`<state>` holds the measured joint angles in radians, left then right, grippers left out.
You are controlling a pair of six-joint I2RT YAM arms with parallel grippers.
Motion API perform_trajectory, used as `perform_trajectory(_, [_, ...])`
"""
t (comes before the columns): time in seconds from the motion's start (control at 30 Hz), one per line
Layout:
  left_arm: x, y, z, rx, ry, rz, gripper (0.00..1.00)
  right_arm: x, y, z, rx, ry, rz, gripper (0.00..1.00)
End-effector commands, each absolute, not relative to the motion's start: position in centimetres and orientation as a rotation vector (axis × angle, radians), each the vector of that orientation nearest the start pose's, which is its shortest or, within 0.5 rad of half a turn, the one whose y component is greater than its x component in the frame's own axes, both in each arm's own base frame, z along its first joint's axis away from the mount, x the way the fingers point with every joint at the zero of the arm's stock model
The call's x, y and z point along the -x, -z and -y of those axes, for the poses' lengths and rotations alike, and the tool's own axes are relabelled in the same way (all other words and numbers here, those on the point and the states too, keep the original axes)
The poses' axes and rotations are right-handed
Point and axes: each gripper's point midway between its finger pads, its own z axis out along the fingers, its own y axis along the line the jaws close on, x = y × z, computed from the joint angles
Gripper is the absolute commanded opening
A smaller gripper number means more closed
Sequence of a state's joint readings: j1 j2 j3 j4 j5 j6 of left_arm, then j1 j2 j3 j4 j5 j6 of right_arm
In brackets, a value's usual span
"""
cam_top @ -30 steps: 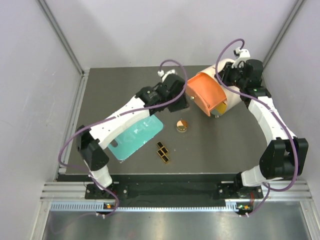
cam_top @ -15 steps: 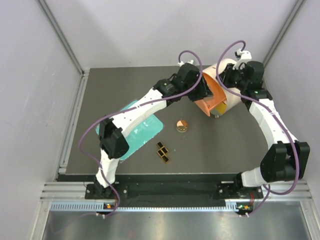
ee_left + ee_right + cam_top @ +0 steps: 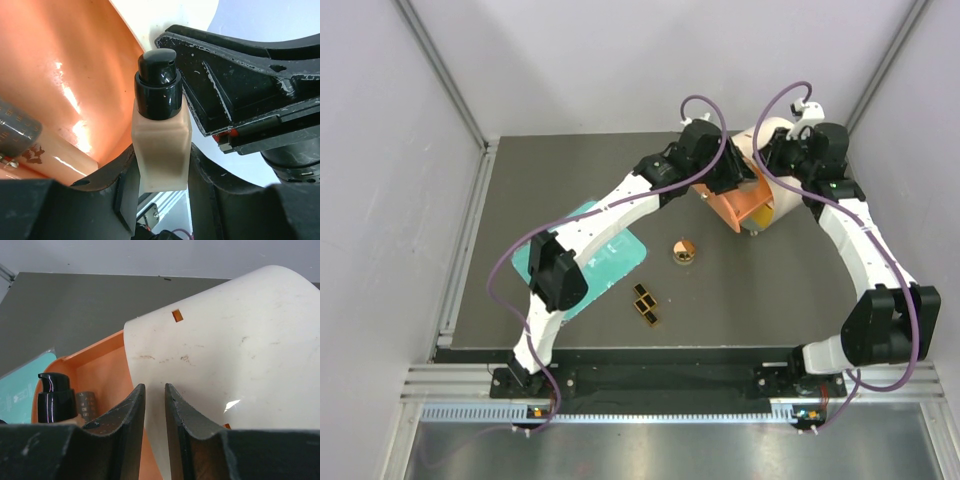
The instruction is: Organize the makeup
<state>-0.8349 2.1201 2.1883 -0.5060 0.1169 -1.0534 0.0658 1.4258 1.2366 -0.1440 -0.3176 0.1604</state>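
Pale lavender-white walls (image 3: 380, 150) close off three sides of the cell, with bare aluminium posts (image 3: 440, 70) running down the two back corners. They enclose a dark grey matte worktop (image 3: 570, 170), which ends at the near edge in a black-and-silver rail (image 3: 640, 385) with a brushed metal sheet (image 3: 650, 450) below it.

A white drum (image 3: 772, 130) sits at the far right of the worktop, tipped so that its orange drawer (image 3: 740, 205) opens toward the middle of the surface. Both arms reach in to it.

The left gripper (image 3: 738, 180) is at the drawer's mouth, clenched on a peach bottle (image 3: 162, 150). Its fingers press the bottle's two flat sides and the black pump cap points up. A second peach tube (image 3: 60, 155) with a grey patterned end lies against the orange floor just inside.

The right gripper (image 3: 152, 390) is on the drum's far side. Its jaws are drawn to a narrow gap, and they seem to pinch the edge of the white shell just where the orange drawer emerges.

On the near side of the drum, a little toward the left arm, a round gold compact (image 3: 684, 250) lies alone on the grey surface. Farther from the drum in the same direction, a cluster of black palettes (image 3: 645, 303) with gold pans lies touching in a short diagonal row. Well to the drum's left lies a teal tray (image 3: 610, 260), flat on the worktop, its far corner hidden under the left arm (image 3: 610, 205).
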Motion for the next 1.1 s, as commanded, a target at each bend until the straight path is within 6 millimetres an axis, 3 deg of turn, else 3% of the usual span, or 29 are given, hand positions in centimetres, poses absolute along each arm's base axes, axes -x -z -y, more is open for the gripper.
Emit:
perform_trajectory(0.0, [-37.3,-33.7,49.5,0.184,1.357,-2.146,0.41,-37.7,-14.5,-8.2,0.045,-0.427,-2.398,0.24])
perform_trajectory(0.47, [-37.6,-34.8,48.5,0.246,1.339,-2.119,0.52,-38.0,-14.6,-8.1,0.055,-0.415,-2.396,0.25])
perform_trajectory(0.77, [-38.1,-36.5,47.7,0.259,1.313,-2.053,0.51,-37.9,-14.2,-7.9,0.052,-0.406,-2.406,0.25])
perform_trajectory(0.9, [-38.2,-38.6,47.2,0.244,1.334,-1.977,0.51,-37.9,-14.1,-7.8,0.053,-0.403,-2.408,0.25])
perform_trajectory(1.07, [-38.5,-43.3,45.4,0.225,1.345,-1.816,0.49,-38.0,-14.0,-7.8,0.054,-0.399,-2.410,0.25])
